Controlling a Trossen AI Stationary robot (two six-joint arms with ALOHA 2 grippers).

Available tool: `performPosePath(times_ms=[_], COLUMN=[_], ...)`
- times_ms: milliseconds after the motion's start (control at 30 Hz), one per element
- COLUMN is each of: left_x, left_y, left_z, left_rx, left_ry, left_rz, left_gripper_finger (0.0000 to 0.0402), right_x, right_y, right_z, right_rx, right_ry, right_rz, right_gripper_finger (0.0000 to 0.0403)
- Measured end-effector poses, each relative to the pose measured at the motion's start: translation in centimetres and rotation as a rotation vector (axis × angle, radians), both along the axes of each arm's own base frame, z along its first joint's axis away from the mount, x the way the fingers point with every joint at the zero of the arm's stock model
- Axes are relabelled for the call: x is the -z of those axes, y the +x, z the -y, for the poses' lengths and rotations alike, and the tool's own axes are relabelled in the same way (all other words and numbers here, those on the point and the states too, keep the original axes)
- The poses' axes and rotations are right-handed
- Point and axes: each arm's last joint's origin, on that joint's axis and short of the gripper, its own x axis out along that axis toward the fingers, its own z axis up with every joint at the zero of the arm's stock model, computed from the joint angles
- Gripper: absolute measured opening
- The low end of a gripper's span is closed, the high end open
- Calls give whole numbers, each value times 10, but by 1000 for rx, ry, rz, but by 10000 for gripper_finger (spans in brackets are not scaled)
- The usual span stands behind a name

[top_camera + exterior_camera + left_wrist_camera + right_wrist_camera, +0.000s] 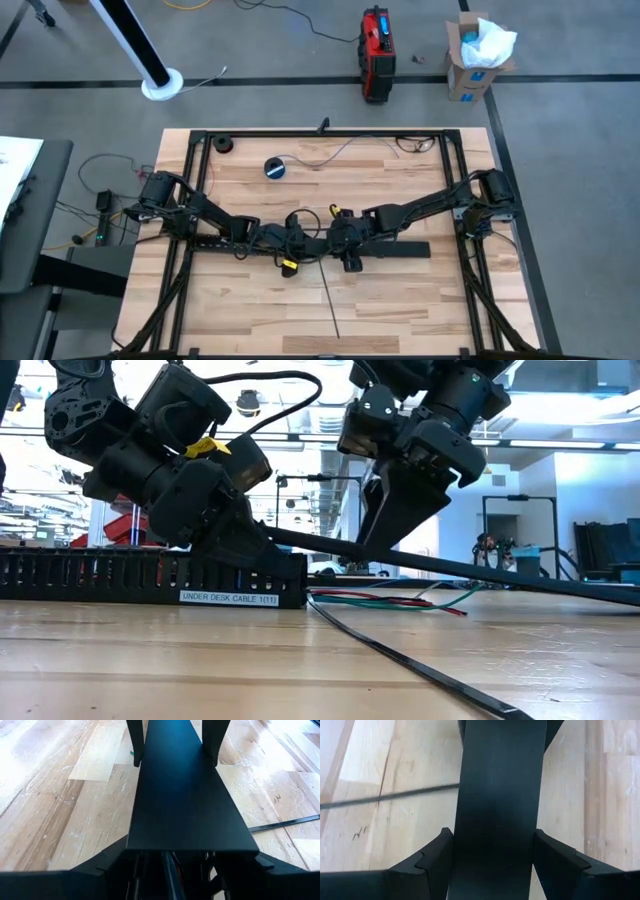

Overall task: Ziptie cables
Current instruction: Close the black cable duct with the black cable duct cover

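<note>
Thin black strip [420,665] lies on the wooden table [150,670] nearest the low camera, running diagonally from the raceway end toward the front edge; same strip in the high view [329,300] as a thin dark line heading to the table's near side; black slotted cable raceway [150,578] with white label "UNDER DESK CABLE" sits flat behind it; flat black cover strip [450,568] rises off the raceway end at a slant and stretches away to one side; left gripper [250,540] down on that cover near the raceway end, fingers straddle the cover and press its two edges in the left wrist view [185,795]; right gripper [395,510] farther along the same cover, dark fingers [432,857] flank both cover edges, clamped around it; both grippers meet mid-table in the high view, just beside each other; cables [395,600], red, green and dark thin wires, lie loose on the table behind the cover, just past the raceway end, untouched by either gripper; small blue-and-black tape roll [276,167] well apart toward the far side of the table.
</note>
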Motion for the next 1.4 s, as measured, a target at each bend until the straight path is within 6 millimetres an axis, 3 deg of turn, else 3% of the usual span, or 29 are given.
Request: performPosePath(times_ms=[300, 600, 833, 1033, 1400], left_x=[0, 0, 1, 0, 0], left_y=[0, 0, 0, 0, 0], left_z=[-6, -7, -6, -6, -6], left_rx=[-61, -57, -57, -59, -59], left_ry=[20, -13, -26, -35, -42], left_rz=[3, -7, -12, -6, -5], left_gripper_finger=[230, 230, 230, 230, 230], right_x=[4, -12, -16, -10, -4], right_y=[-7, -11, -14, -8, -9], right_z=[-17, -18, -3, 14, 23], right_rx=[-155, -69, 15, 20, 33], right_ry=[13, -110, -223, -179, -183], right_rz=[-40, 22, 0, -6, 10], right_gripper_finger=[226, 226, 226, 226, 226])
